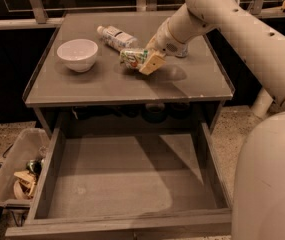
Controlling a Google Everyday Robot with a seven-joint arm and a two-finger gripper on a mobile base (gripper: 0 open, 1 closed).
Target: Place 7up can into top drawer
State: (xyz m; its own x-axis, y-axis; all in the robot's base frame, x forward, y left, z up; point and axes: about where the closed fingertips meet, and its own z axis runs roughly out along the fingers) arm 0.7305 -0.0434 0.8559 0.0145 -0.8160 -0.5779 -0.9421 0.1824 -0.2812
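Note:
The 7up can [132, 58] lies on its side, white and green, near the middle of the table top [192, 84]. My gripper [150, 62] reaches in from the upper right and is shut on the can's right end, its tan fingers [153, 64] on either side of it. The can sits at or just above the table surface. The top drawer [122, 184] is pulled wide open below the table's front edge, its flat grey bottom bare.
A white bowl [77, 54] stands at the table's left. A clear plastic bottle with a white label [115, 36] lies behind the can. A plastic bin with bits in it [19, 171] sits on the floor at the left. My pale body [272, 184] fills the right.

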